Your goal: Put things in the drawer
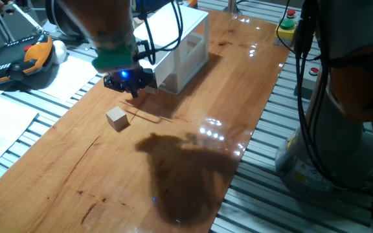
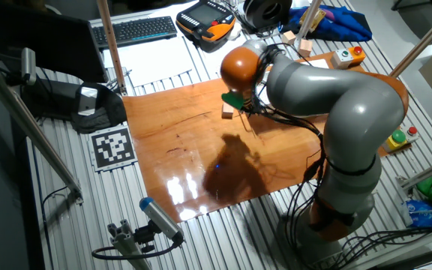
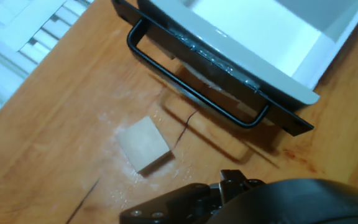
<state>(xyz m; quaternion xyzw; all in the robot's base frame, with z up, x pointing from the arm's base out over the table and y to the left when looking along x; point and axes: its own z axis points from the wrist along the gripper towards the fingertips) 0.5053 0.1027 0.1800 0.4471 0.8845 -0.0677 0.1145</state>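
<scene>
A small pale beige wooden cube (image 1: 116, 118) lies on the wooden table, apart from everything else. It also shows in the other fixed view (image 2: 227, 112) and in the hand view (image 3: 143, 144). The white cabinet (image 1: 185, 45) stands at the far end of the table. Its upper drawer (image 3: 260, 31) is pulled out, a shallow white tray with a dark handle bar (image 3: 194, 90). My gripper (image 1: 135, 92) hovers between the cube and the drawer front, well above the table. Its fingers look closed together and hold nothing. Only the hand's dark body (image 3: 278, 202) shows in the hand view.
A teach pendant (image 1: 18, 61) and papers lie left of the table. A yellow emergency-stop box (image 1: 287, 26) sits at the far right edge. The arm's grey base (image 1: 342, 97) stands at the right. A keyboard (image 2: 137, 30) and a printed marker (image 2: 113, 146) lie off the board.
</scene>
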